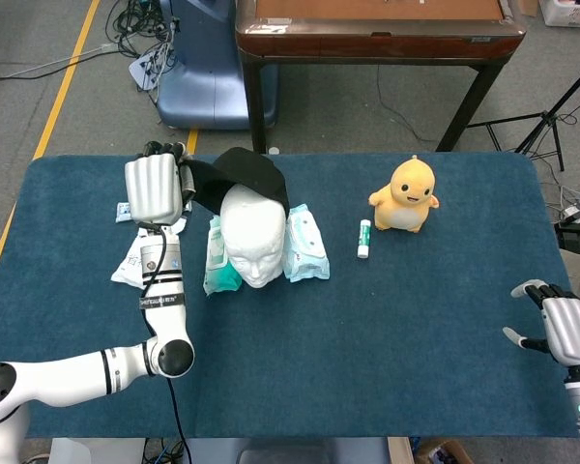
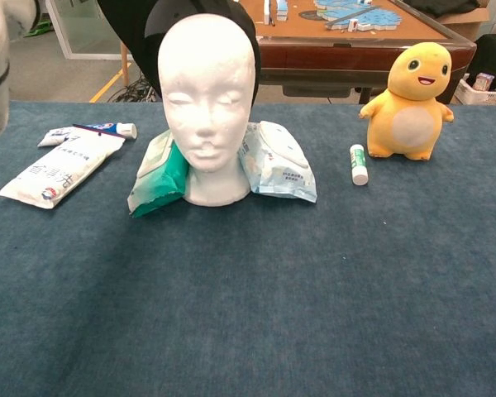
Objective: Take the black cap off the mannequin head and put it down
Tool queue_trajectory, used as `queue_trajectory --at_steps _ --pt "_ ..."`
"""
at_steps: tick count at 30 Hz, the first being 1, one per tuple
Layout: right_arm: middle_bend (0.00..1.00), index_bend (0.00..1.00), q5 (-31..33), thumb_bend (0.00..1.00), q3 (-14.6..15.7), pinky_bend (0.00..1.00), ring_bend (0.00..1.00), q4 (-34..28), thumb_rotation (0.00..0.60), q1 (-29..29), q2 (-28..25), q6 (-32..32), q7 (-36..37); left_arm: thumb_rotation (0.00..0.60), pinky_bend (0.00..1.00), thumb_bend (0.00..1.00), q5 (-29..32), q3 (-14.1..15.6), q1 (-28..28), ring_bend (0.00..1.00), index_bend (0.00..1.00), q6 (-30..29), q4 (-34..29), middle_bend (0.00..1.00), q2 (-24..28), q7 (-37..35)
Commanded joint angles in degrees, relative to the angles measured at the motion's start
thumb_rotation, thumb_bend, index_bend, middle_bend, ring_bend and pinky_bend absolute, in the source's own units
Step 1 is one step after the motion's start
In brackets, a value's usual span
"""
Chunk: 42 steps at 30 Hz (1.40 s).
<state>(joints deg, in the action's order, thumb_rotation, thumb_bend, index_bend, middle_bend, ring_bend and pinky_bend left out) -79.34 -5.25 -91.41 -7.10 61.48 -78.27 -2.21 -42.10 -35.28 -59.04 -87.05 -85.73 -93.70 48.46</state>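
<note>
The white mannequin head (image 1: 254,237) stands upright at the table's middle, also seen in the chest view (image 2: 207,91). The black cap (image 1: 242,172) hangs on the back of its crown and is stretched out to the left (image 2: 136,33). My left hand (image 1: 156,186) is raised just left of the head and grips the cap's left edge. Most of the white crown is bare. My right hand (image 1: 564,327) hovers at the table's near right corner, fingers apart, holding nothing.
Wet-wipe packs (image 1: 305,246) lean on both sides of the mannequin head. A white packet (image 2: 54,172) and a toothpaste tube (image 2: 87,131) lie to the left. A white stick (image 1: 363,238) lies and a yellow plush toy (image 1: 406,195) stands to the right. A wooden table (image 1: 377,29) is behind.
</note>
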Motion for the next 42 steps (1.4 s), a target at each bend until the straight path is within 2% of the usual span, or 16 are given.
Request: queue_trajectory --at_steps 1,19,35,42 --pt "0.36 0.39 0.0 0.08 0.0 0.44 0.34 0.0 0.600 0.0 0.1 0.1 -0.2 0.600 0.47 0.56 1.6 -0.4 0.1 0.29 0.53 0.4 0.7 0.49 0.4 0.7" --pt "0.36 0.39 0.2 0.08 0.1 0.44 0.34 -0.1 0.600 -0.2 0.3 0.3 -1.0 0.600 0.47 0.56 2.4 0.0 2.7 0.29 0.53 0.4 3.7 0.50 3.7 -2.3" --pt "0.36 0.39 0.8 0.08 0.2 0.44 0.34 -0.3 0.600 -0.8 1.3 1.0 -3.7 0.600 0.47 0.56 -8.4 6.5 11.3 0.29 0.53 -0.8 2.2 0.50 9.1 -14.3" --pt "0.36 0.39 1.1 0.08 0.2 0.44 0.34 -0.4 0.600 -1.1 1.7 1.4 -4.9 0.600 0.47 0.55 -11.9 8.9 14.0 0.29 0.53 -0.8 2.3 0.50 9.6 -18.2"
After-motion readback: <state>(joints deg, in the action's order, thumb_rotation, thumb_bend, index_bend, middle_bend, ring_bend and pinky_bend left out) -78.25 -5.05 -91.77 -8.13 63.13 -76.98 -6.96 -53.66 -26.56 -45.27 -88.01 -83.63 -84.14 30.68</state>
